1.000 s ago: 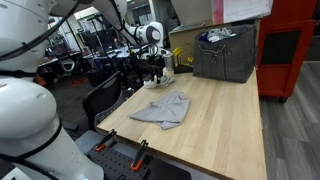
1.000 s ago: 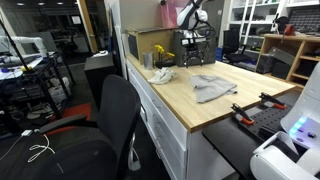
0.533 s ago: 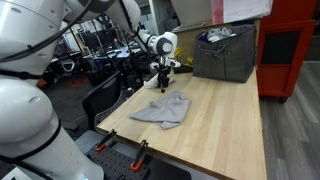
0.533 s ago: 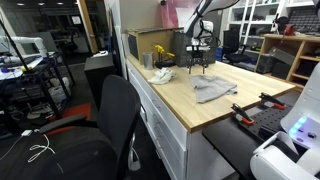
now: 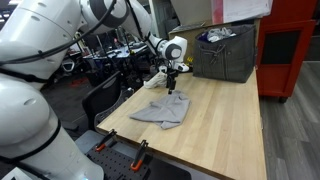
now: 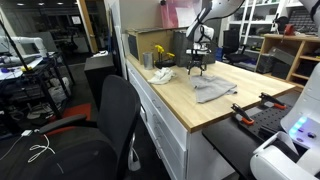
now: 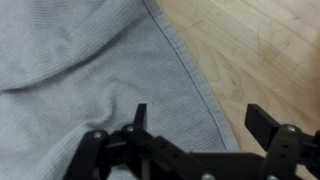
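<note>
A grey cloth [image 5: 164, 108] lies crumpled on the wooden table [image 5: 225, 120]; it also shows in an exterior view [image 6: 213, 89]. My gripper [image 5: 172, 88] hangs just above the cloth's far edge, fingers pointing down. In the wrist view the gripper [image 7: 197, 118] is open and empty, with the grey cloth [image 7: 90, 70] filling the frame below and its hemmed edge running between the fingers. Bare wood shows at the right of that view.
A dark grey fabric bin [image 5: 225, 52] stands at the table's far end beside a red cabinet [image 5: 286, 50]. A crumpled white cloth [image 6: 160, 75] and a yellow object [image 6: 160, 53] sit near the table's edge. A black office chair [image 6: 105, 125] stands beside the table.
The arm has swung along the table and lowered, bringing the gripper from beside the cloth to right above its far edge. The cloth has not moved.
</note>
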Motion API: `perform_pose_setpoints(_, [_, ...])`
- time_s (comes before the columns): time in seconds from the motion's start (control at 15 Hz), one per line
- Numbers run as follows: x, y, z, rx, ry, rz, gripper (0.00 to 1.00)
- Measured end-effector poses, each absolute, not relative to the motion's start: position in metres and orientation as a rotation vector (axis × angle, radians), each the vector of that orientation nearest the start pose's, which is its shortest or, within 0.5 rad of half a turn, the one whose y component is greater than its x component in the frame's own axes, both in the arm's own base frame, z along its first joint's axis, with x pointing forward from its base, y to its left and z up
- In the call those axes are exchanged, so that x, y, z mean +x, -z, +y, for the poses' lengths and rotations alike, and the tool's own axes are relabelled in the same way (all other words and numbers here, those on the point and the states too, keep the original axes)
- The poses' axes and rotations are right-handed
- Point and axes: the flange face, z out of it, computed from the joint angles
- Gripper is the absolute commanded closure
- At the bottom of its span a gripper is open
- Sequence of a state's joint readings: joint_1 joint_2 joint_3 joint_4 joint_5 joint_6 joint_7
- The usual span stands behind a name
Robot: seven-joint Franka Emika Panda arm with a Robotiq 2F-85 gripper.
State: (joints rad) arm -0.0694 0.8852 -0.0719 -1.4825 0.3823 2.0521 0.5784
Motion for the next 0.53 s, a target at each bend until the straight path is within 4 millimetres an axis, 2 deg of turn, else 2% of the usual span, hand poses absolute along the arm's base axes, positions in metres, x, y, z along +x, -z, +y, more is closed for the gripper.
perform_pose_setpoints(0.33, [0.688, -0.093, -0.067, -2.616, -0.48, 1.337, 0.66])
perform_pose_setpoints(0.53, [0.695, -0.096, -0.06, -2.631, -0.459, 1.332, 0.87])
